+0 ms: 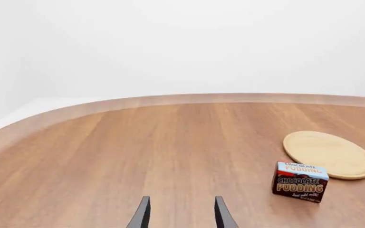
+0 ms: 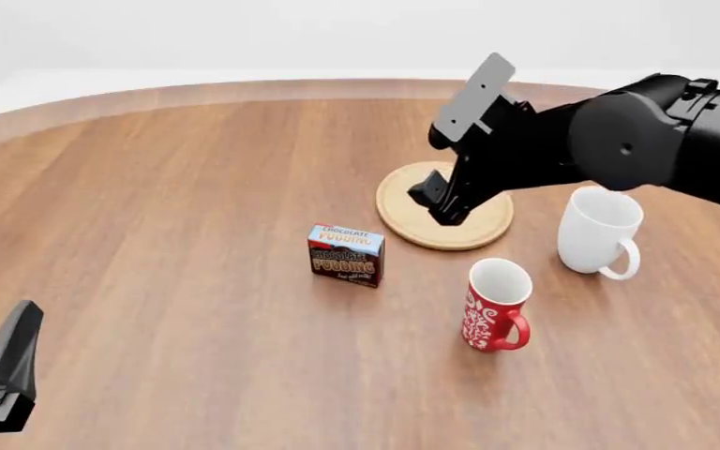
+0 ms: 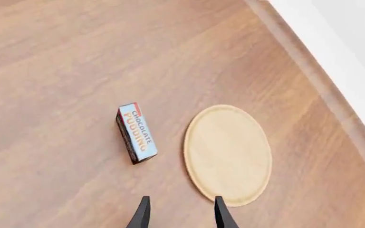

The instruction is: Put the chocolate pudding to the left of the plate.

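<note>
Hovering above the plate (image 2: 400,217), right gripper (image 2: 441,201) hangs spread apart and empty, likely clear of the carton so nothing gets bumped. Chocolate pudding (image 2: 345,254) stands upright on the tabletop (image 2: 160,206) at roughly 8 o'clock from the plate, near it but not touching, so placement looks done. Carton: dark brown front with "PUDDING" lettering, light blue top, red edges. Left gripper (image 1: 182,213) sits low at the near left, well apart from everything, fingers parted, holding nothing. Red mug (image 2: 495,304) and white mug (image 2: 600,232) stand right of the plate.
</note>
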